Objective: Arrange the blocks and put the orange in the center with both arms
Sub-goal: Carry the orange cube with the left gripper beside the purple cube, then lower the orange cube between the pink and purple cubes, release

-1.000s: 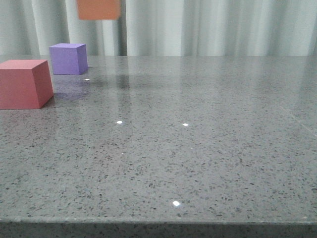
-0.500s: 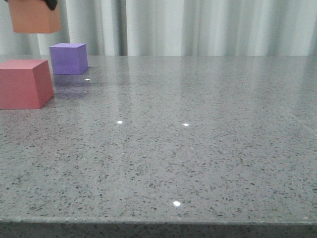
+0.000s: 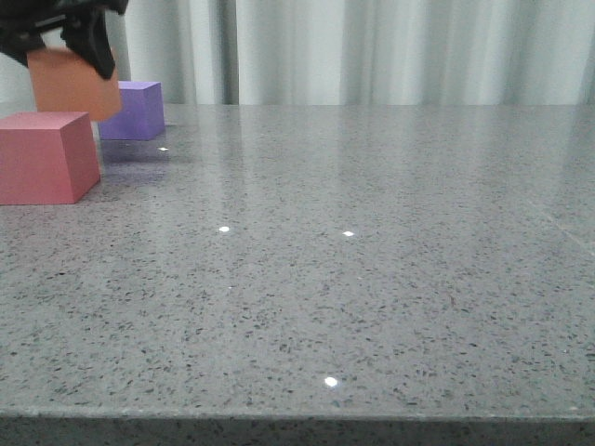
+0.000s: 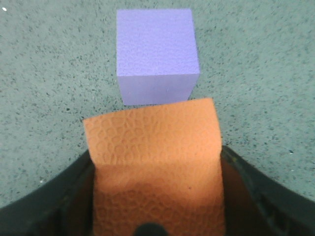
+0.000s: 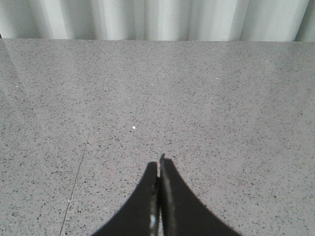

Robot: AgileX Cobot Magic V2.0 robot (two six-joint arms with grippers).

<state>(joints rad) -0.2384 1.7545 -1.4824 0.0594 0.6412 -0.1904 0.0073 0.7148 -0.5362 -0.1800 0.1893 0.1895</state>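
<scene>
Left jaws grip the orange cube aloft; right jaws closed, empty. Next: lower it between purple cube and red-pink cube.

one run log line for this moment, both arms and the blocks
left gripper: shut on orange cube, above table | right gripper: shut, empty | red-pink cube, purple cube: on table

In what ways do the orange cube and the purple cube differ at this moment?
The orange cube is held in the left gripper, above the table; the purple cube stands free on the table. The orange cube is tilted, while the purple cube sits flat and square. In the front view the orange cube partly covers the purple one. Both are plain matte cubes of similar size.
</scene>
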